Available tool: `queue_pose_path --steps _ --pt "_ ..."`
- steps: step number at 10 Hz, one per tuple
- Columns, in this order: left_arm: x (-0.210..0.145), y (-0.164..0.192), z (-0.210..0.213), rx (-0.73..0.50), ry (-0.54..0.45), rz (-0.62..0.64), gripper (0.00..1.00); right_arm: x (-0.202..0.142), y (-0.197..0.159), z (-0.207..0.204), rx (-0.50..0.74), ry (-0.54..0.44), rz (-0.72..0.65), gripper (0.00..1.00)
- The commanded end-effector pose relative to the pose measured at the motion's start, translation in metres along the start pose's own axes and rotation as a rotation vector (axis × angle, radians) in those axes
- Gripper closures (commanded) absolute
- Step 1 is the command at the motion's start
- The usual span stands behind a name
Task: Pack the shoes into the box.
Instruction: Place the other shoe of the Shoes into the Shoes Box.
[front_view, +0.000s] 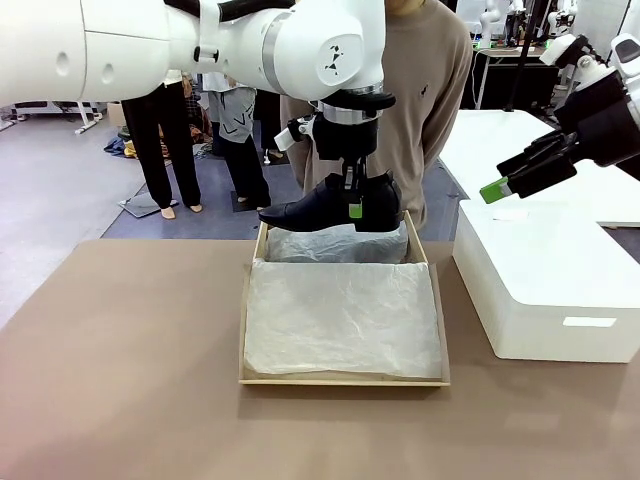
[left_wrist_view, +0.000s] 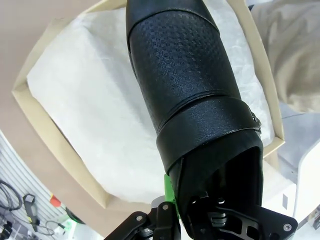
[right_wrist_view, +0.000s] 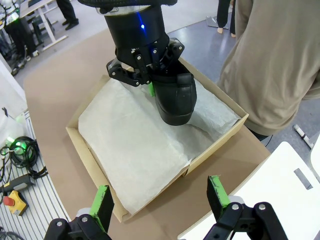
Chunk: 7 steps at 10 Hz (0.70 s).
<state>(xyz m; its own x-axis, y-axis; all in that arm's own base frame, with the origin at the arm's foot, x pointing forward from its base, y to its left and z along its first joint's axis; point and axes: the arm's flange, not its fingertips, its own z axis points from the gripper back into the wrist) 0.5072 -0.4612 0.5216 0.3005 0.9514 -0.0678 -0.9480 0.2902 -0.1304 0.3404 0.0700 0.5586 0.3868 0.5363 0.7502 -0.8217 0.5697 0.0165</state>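
One glossy black shoe (front_view: 325, 209) hangs level over the far end of the tan cardboard box (front_view: 243, 340), toe pointing to picture left. My left gripper (front_view: 352, 203) is shut on the shoe's heel rim from above. In the left wrist view the shoe (left_wrist_view: 185, 85) runs away from the camera above the white tissue paper (left_wrist_view: 85, 115), with one green pad (left_wrist_view: 169, 189) against its collar. My right gripper (front_view: 494, 189) stands open and holds nothing, raised at the right. In its own view, the right gripper (right_wrist_view: 160, 197) looks down on the box (right_wrist_view: 80, 150) and the shoe (right_wrist_view: 175, 97).
A larger white box (front_view: 540, 290) sits right of the cardboard box, under my right gripper. A person in a beige sweater (front_view: 430, 90) stands at the far edge behind the box. Bare brown table (front_view: 120, 360) spreads to the left and front.
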Motion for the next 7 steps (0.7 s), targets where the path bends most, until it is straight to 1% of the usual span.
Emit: queue_pose_path --steps 1,2,4,5,7 --pt "-0.004 0.000 -0.002 -0.024 -0.017 0.019 1.00 0.000 -0.001 0.000 0.000 -0.004 -0.001 0.00" --pt "-0.010 -0.001 -0.002 -0.053 -0.026 0.034 1.00 0.000 -0.001 0.000 0.000 -0.004 -0.001 0.00" --pt "-0.019 -0.006 -0.005 -0.073 -0.074 0.041 1.00 0.000 -0.001 0.000 0.000 -0.004 -0.001 0.00" --pt "-0.023 -0.008 -0.007 -0.068 -0.083 0.042 1.00 0.000 -0.001 0.000 0.000 -0.004 -0.001 0.00" --pt "-0.029 -0.009 -0.013 -0.061 -0.093 0.087 1.00 0.000 -0.001 0.000 0.000 -0.004 -0.001 0.00"
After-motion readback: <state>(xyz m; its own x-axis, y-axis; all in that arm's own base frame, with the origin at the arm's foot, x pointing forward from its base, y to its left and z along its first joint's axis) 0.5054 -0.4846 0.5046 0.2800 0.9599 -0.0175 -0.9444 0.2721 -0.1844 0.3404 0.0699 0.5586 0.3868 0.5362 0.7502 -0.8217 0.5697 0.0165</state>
